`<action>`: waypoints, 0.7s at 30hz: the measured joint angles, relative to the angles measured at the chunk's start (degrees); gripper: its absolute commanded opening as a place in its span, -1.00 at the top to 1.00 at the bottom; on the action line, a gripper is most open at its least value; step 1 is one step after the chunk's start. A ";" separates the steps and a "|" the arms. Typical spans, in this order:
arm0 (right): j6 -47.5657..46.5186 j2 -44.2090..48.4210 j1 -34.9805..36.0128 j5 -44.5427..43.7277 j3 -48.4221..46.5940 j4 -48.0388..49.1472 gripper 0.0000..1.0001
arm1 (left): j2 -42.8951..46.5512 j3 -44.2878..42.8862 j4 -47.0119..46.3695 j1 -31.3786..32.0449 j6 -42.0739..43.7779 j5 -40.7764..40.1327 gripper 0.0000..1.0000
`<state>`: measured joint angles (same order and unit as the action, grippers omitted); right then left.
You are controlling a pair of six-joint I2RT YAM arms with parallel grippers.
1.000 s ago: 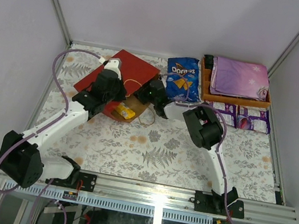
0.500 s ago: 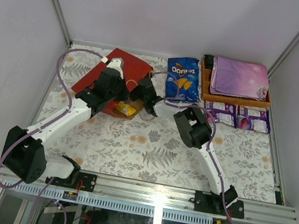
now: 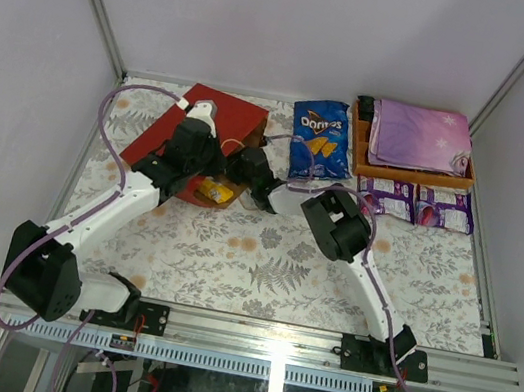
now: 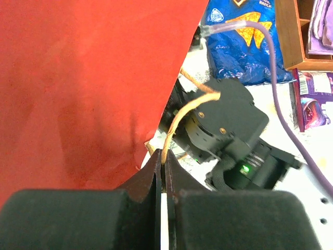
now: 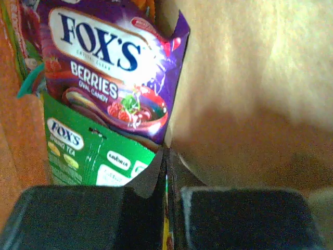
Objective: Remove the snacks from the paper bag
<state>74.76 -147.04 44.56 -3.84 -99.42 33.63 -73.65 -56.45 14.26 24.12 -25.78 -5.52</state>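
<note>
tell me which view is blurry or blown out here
Top external: sharp, evenly lit, only soft shadows. Left wrist: paper bag and tan handle crisp, the left fingers a dark blur at the bottom. Right wrist: warm orange cast, the bag's kraft wall washed out top right, glare on the Fox's berries pack, the right fingers out of focus.

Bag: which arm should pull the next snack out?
Right. The right end effector is inside the bag, apparently shut on the green pack at its edge. The left end effector is busy, shut on the handle.
</note>
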 measured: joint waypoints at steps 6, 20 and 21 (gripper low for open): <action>-3.93 7.91 1.66 -3.37 8.41 1.64 0.99 | 0.35 0.00 0.96 0.11 0.00 -1.38 1.00; 8.70 5.03 2.32 -4.31 7.67 5.75 -0.64 | 3.76 -1.03 3.48 0.57 -0.55 -0.83 1.00; 9.88 4.85 2.34 -4.59 7.69 6.27 -0.70 | 4.33 -1.20 3.72 0.94 -0.55 -0.83 1.00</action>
<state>84.64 -142.19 46.89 -8.43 -91.72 39.90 -69.32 -57.65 17.98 25.06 -26.33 -6.35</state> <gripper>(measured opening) 0.785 0.007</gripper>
